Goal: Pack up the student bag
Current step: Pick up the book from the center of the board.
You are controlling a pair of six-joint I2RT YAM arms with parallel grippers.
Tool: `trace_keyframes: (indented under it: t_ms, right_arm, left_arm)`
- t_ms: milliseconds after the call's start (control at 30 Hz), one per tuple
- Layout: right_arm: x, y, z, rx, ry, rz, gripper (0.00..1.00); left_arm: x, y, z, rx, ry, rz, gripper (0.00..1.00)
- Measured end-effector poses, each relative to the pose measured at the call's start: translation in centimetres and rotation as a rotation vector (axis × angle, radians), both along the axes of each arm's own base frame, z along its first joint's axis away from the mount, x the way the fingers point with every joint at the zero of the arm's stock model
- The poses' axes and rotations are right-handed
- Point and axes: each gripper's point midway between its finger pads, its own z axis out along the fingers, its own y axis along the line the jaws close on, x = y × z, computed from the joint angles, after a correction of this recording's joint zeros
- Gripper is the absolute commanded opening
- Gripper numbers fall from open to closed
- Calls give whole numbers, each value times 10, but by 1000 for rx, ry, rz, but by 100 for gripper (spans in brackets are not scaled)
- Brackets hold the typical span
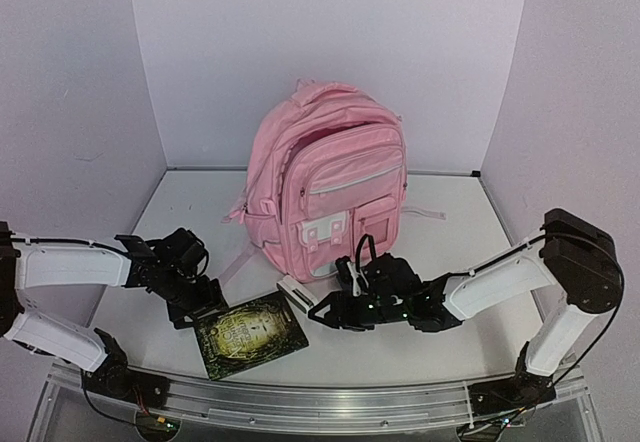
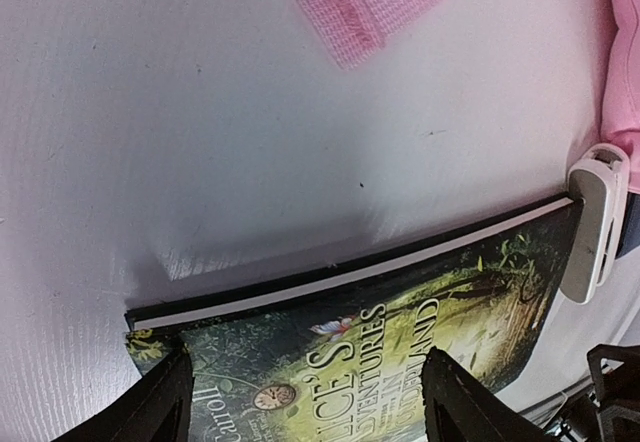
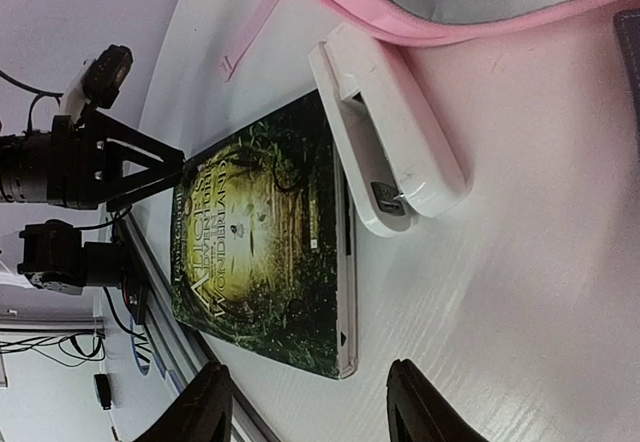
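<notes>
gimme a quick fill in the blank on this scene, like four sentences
1. The backpack standing upright behind the other things is ___ in colour.
2. The book lying flat in front of it is titled Alice's Adventures in ___.
3. The stapler beside the book is ___ in colour.
4. The left claw is over the book's cover with its jaws ___.

Missing words: pink; Wonderland; white; open

An Alice's Adventures in Wonderland book (image 1: 250, 334) is lying flat toward the white table's (image 1: 455, 247) near edge, a white stapler (image 1: 296, 292) sitting just beside its far right corner.
</notes>
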Motion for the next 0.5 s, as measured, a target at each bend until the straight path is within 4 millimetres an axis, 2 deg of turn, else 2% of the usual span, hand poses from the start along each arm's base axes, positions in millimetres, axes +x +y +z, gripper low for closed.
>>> trace_keyframes:
  t_ms: [267,500]
  right_arm:
    - [-4,13,-17,-12,29,15,48]
    - [-5,20,-25,-16,47,28,47]
  left_arm:
    - [-5,11,-3,57,47,59,84]
    - [-34,48,-16,165,128,110,81]
